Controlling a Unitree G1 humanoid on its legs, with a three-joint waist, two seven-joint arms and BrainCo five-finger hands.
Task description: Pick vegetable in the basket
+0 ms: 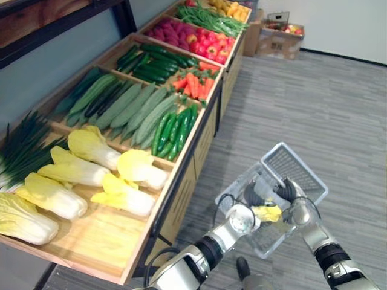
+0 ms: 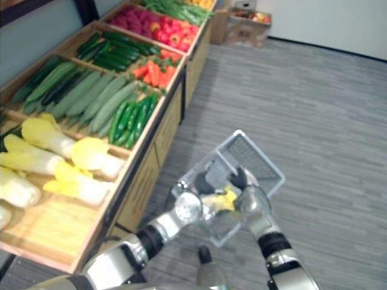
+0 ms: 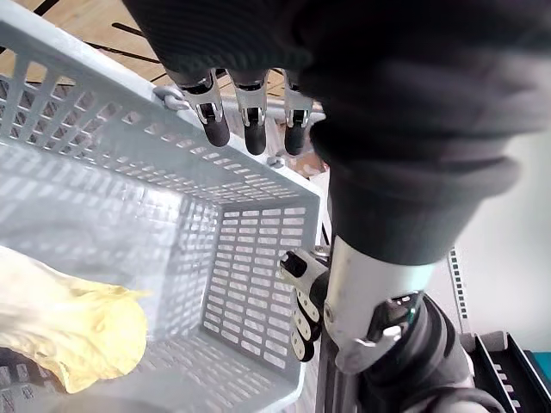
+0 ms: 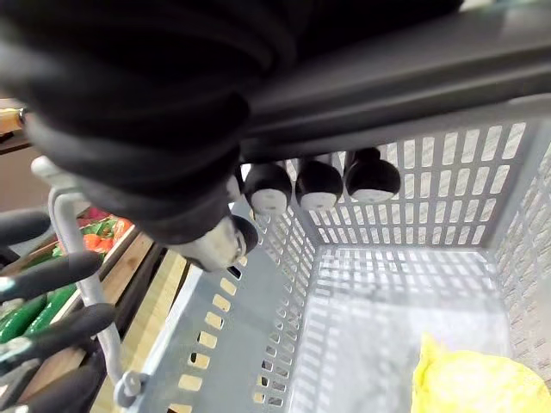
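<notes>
Cabbage [image 3: 76, 337] noted on basket [image 1: 297, 167] floor, directly below left hand [image 1: 254, 195], not touched; long axis cannot be told. Left fingers [image 3: 250, 127] loosely straight, slightly apart, nothing held, tips by rim. Right fingers [image 4: 319, 184] curled round basket rim. Shelf [image 1: 103, 237] nearer left hand; further picks judged left's.

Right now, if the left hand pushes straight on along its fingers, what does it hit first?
Probably the basket: the left hand hangs fingers-first just over its rim, aimed at the slotted inner wall. The cabbage lies off that line, so likely missed, though depth is unclear.
</notes>
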